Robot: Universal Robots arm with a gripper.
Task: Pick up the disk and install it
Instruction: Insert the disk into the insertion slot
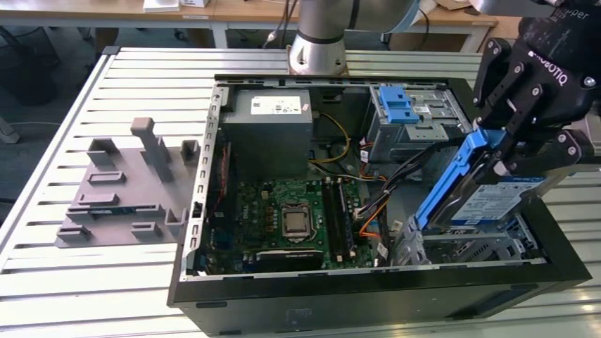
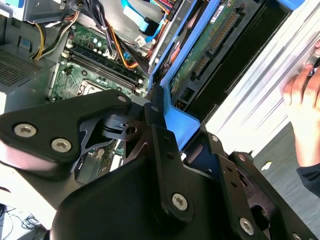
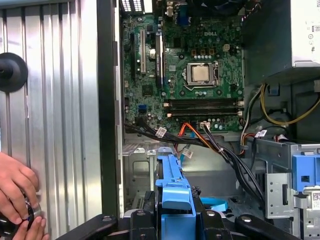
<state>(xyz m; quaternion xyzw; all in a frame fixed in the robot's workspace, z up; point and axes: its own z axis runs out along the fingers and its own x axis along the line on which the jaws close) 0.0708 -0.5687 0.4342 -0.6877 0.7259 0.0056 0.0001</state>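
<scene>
The disk (image 1: 495, 201), a silver drive with a blue-and-white label and a blue plastic bracket (image 1: 449, 184) round its edges, hangs tilted over the front right corner of the open computer case (image 1: 376, 296). My black gripper (image 1: 511, 156) is shut on its upper end. Just below the disk lies a grey metal bay (image 1: 469, 246). In the second wrist view the disk's underside with its green board (image 2: 205, 55) and the blue bracket (image 2: 175, 117) sit between my fingers (image 2: 162, 150). The first wrist view shows the bracket's edge (image 3: 172, 195) pointing into the case.
A grey drive cage with blue latches (image 1: 413, 113) and a power supply box (image 1: 272, 130) stand at the case's back, the motherboard (image 1: 291, 218) and loose cables (image 1: 371, 211) between. A grey fixture (image 1: 122, 190) lies at the exterior view's left. A person's hand (image 3: 15, 192) rests beside the case.
</scene>
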